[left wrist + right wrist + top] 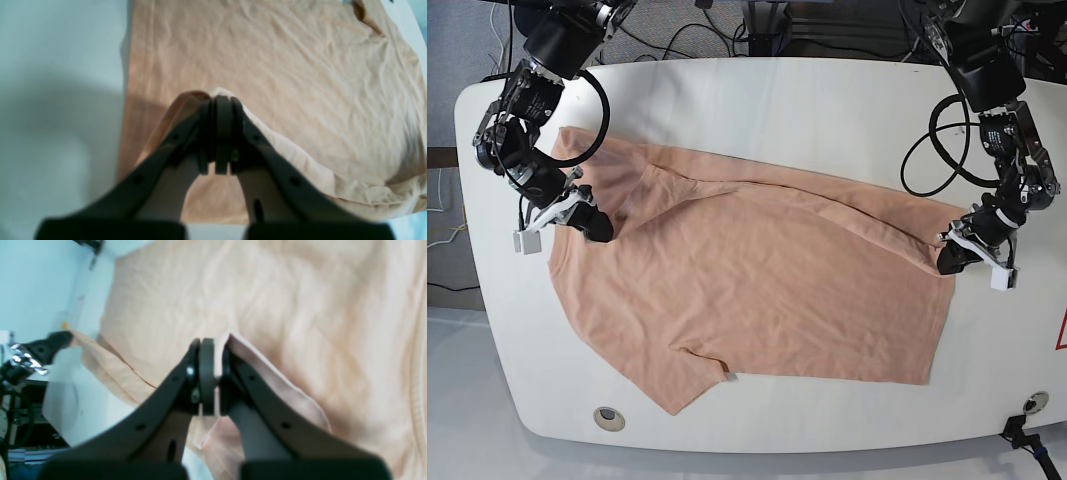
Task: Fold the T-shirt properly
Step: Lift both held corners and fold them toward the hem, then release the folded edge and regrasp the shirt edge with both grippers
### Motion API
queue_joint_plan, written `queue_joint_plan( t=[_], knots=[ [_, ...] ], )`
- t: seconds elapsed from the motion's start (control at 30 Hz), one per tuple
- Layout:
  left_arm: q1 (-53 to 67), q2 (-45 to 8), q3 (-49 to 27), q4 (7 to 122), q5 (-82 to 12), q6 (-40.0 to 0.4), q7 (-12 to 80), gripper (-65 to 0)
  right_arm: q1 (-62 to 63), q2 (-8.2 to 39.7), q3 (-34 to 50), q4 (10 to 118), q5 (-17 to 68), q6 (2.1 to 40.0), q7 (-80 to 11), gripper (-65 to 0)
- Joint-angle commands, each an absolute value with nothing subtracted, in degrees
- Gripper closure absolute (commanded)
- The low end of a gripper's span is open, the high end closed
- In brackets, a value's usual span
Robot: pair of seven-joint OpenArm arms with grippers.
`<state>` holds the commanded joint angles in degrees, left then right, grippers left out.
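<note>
T-shirt [777, 290] spread on the white surface [757, 440], left to right of base view, far edge lifted into a ridge. L claw [213, 100] pinched on fabric, R claw [213, 343] same, approx opposite ends. Progress: early, I'd say; first big fold looks underway, most of shirt still a single flat spread. Left to do: finish this fold, sleeves, then smaller folds, tidy-up etc.
</note>
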<state>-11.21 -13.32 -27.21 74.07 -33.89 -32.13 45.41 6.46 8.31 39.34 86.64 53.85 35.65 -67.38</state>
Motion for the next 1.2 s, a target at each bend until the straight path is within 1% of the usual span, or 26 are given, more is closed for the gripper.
queue_joint_plan(
  t=[0.03, 0.07, 0.1, 0.13, 0.2, 0.23, 0.27, 0.3, 0.37, 0.43, 0.53, 0.63, 0.7, 0.8, 0.87, 1.03, 1.1, 1.2],
  knots=[
    [-11.21, -13.41, -27.21, 74.07, -33.89, -32.13, 45.41, -2.9, 6.81, 8.31, 39.34, 86.55, 53.32, 35.65, -67.38, 0.0],
    [-11.21, -13.41, -27.21, 74.07, -33.89, -32.13, 45.41, -6.7, 6.9, 8.31, 39.43, 86.55, 52.35, 35.65, -67.3, 0.0],
    [-11.21, -13.49, -27.21, 74.07, -33.89, -31.96, 45.41, -11.8, 7.25, 8.31, 39.43, 86.55, 51.21, 35.65, -67.3, -2.9],
    [-11.21, -13.49, -27.21, 74.07, -33.89, -31.87, 45.41, -17.7, 7.96, 8.31, 39.43, 86.55, 49.98, 35.65, -67.3, -6.3],
    [-11.3, -13.67, -27.21, 74.07, -33.8, -31.78, 45.41, -29.9, 9.27, 8.31, 39.43, 86.55, 47.08, 35.65, -67.3, -15.1],
    [-11.3, -13.67, -27.21, 74.15, -33.1, -31.78, 45.41, -35.1, 10.24, 8.31, 39.43, 86.55, 46.37, 35.65, -67.56, -20.2],
    [-11.3, -13.67, -27.21, 74.51, -31.87, -31.78, 45.41, -38.3, 10.86, 8.31, 39.34, 86.64, 46.55, 35.65, -67.65, -25.1],
    [-11.38, -13.67, -27.3, 74.95, -30.46, -31.78, 45.41, -40.5, 11.3, 8.48, 39.34, 86.81, 47.69, 35.65, -67.74, -30.6],
    [-11.74, -13.76, -27.47, 76.88, -28.53, -31.78, 45.41, -40.7, 11.65, 8.92, 39.25, 87.08, 50.33, 35.65, -68.97, -40.6],
    [-11.65, -13.76, -27.56, 80.13, -26.24, -32.04, 45.41, -40.7, 11.56, 10.95, 39.25, 88.75, 51.21, 35.65, -70.11, -47.1],
    [-10.77, -14.55, -27.47, 85.23, -21.67, -32.31, 45.14, -40.7, 8.66, 12.09, 39.25, 93.93, 48.22, 35.65, -70.29, -47.9],
    [-8.75, -15.16, -27.12, 89.89, -18.33, -32.48, 40.92, -40.7, 5.14, 12.97, 36.97, 100.7, 42.86, 35.74, -70.29, -47.9],
    [-7.16, -16.4, -25.27, 91.74, -16.75, -34.33, 38.55, -40.7, 2.42, 14.64, 33.54, 105.89, 36.97, 35.74, -69.93, -47.9],
    [-4.62, -17.98, -22.64, 93.49, -14.55, -36.7, 35.03, -40.7, -0.92, 14.99, 29.85, 111.08, 25.89, 36.09, -67.12, -47.9],
    [-2.68, -18.77, -21.32, 93.67, -12.7, -37.67, 32.75, -40.7, -3.03, 14.81, 29.41, 111.25, 20.09, 36.09, -63.34, -47.9],
    [1.54, -18.77, -21.32, 93.67, -9.63, -39.08, 30.46, -40.7, -8.66, 14.81, 29.41, 111.08, 10.15, 36.18, -54.64, -48.0],
    [2.95, -18.77, -21.32, 93.67, -9.45, -39.87, 30.2, -40.7, -10.07, 14.81, 29.41, 111.08, 7.69, 36.18, -53.41, -48.2],
    [4.53, -18.86, -21.41, 93.93, -9.36, -39.96, 30.2, -40.7, -11.12, 14.73, 29.67, 111.08, 6.99, 36.18, -53.41, -48.2]
  ],
)
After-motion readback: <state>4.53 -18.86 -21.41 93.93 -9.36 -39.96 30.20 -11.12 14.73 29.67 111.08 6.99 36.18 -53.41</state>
